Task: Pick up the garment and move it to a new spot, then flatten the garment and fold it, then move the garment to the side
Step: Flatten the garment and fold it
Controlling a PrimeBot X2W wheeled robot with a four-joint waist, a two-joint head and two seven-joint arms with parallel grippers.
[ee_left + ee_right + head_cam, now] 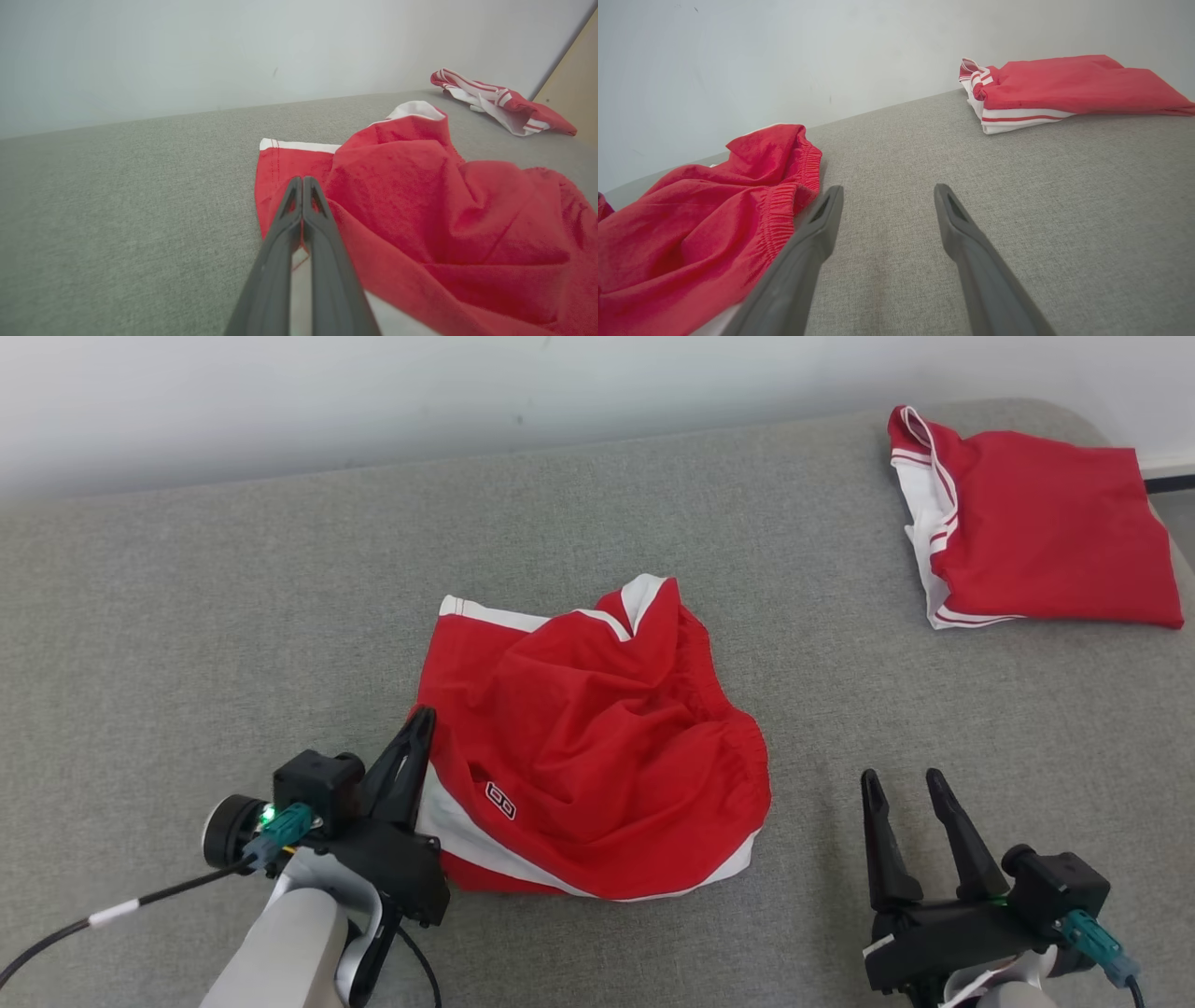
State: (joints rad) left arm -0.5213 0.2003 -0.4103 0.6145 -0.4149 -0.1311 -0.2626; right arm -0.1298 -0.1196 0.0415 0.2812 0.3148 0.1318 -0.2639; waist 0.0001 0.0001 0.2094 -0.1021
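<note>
Garment [597, 747] lies crumpled mid grey padded surface [187, 644], with its elastic waistband bunched on the right. I'd call flatten, fold and the side move all outstanding, and I can't judge the relocation. Left end effector [422, 717] is pressed together, touching the garment's near-left edge; I can't confirm cloth is caught. Right end effector [902, 777] is spread and empty at near right, apart from the garment. Folded red-and-white piece [1046, 523] sits far right.

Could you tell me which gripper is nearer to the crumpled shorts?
Left. The left gripper, shut, lies against the shorts at their left edge; the right gripper, open, sits apart, off their right side.
</note>
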